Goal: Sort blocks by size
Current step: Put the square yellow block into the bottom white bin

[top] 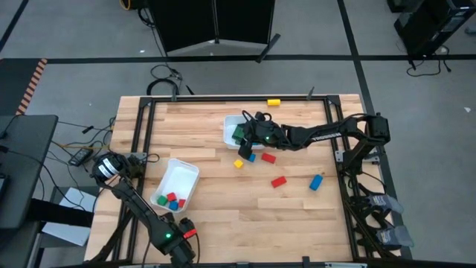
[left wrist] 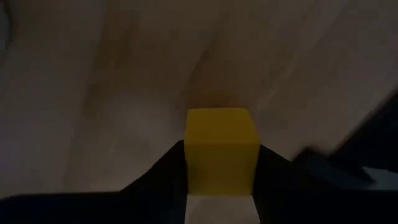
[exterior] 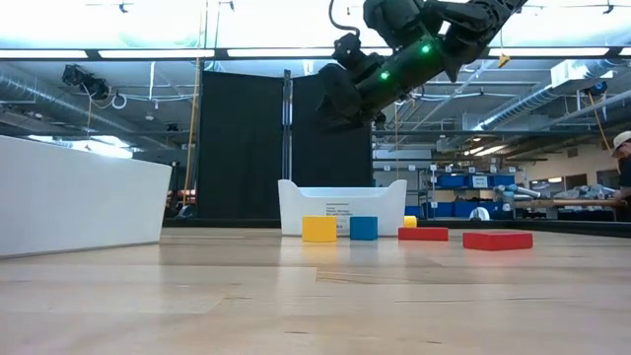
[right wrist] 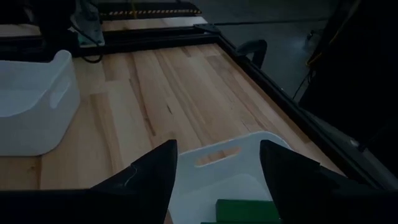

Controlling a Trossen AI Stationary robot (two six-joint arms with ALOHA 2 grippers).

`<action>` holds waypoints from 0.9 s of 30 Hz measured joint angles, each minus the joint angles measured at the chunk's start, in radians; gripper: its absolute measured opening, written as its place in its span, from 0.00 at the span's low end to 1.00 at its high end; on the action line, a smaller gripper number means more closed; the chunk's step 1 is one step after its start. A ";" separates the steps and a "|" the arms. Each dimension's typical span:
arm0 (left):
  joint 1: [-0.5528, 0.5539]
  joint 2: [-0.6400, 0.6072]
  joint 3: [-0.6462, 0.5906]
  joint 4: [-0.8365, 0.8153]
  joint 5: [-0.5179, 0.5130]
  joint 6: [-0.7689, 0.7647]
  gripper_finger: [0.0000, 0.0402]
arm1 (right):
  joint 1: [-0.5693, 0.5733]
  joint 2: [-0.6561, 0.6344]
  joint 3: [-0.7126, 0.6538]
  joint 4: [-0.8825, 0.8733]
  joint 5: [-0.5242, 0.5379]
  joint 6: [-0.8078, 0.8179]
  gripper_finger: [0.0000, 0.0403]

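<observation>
Yellow block (left wrist: 221, 146) half hidden between left claw (left wrist: 221, 186) fingers

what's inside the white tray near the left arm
In the high view, the white tray by the left arm holds small blocks at one end: a green one, two red ones and a blue one. Anything lying under them cannot be seen.

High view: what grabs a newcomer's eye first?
The right gripper, open, hangs over the white tray at the table's far middle, where green blocks lie. Around it, loose blocks are scattered on the wood: a yellow cube, a blue cube, two red bars and a blue bar. At the near left edge the left gripper has a yellow block between its fingers, beside a second tray.
</observation>
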 joint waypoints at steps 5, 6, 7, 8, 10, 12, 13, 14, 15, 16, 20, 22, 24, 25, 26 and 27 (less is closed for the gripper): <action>0.001 -0.072 0.116 -0.124 -0.218 0.004 0.34 | 0.020 0.000 0.000 0.060 0.000 -0.037 0.60; 0.001 -0.088 0.147 -0.173 -0.290 0.004 0.34 | 0.023 0.000 0.000 0.073 0.000 -0.045 0.60; 0.001 -0.105 0.178 -0.218 -0.363 0.002 0.34 | 0.027 0.000 0.000 0.087 0.002 -0.057 0.60; 0.001 -0.123 0.203 -0.263 -0.439 -0.003 0.34 | 0.031 -0.001 0.000 0.097 0.008 -0.070 0.60; 0.001 -0.157 0.228 -0.359 -0.548 -0.027 0.34 | 0.035 -0.015 0.000 0.099 0.025 -0.101 0.59; 0.008 -0.187 0.217 -0.447 -0.602 -0.054 0.34 | 0.037 -0.045 0.000 0.080 0.035 -0.120 0.59; 0.015 -0.200 0.200 -0.478 -0.616 -0.069 0.34 | 0.037 -0.064 0.000 0.067 0.035 -0.122 0.59; 0.025 -0.212 0.175 -0.499 -0.625 -0.080 0.34 | 0.036 -0.086 0.000 0.042 0.035 -0.122 0.59; 0.037 -0.228 0.145 -0.505 -0.635 -0.083 0.34 | 0.034 -0.112 0.000 0.011 0.035 -0.123 0.59; 0.046 -0.251 0.105 -0.491 -0.647 -0.088 0.34 | 0.032 -0.136 0.000 -0.019 0.035 -0.128 0.59; 0.097 -0.358 -0.079 -0.364 -0.648 -0.095 0.34 | 0.000 -0.238 0.000 -0.176 0.034 -0.138 0.59; 0.121 -0.417 -0.176 -0.293 -0.645 -0.096 0.34 | -0.033 -0.278 0.000 -0.255 0.035 -0.137 0.59; 0.147 -0.471 -0.260 -0.237 -0.642 -0.097 0.34 | -0.083 -0.304 0.000 -0.333 0.035 -0.135 0.59; 0.158 -0.496 -0.295 -0.209 -0.636 -0.096 0.34 | -0.112 -0.312 0.000 -0.373 0.035 -0.131 0.59; 0.168 -0.517 -0.330 -0.185 -0.621 -0.099 0.34 | -0.147 -0.316 0.000 -0.413 0.034 -0.123 0.59; 0.179 -0.533 -0.356 -0.175 -0.610 -0.102 0.34 | -0.186 -0.316 0.000 -0.458 0.032 -0.119 0.59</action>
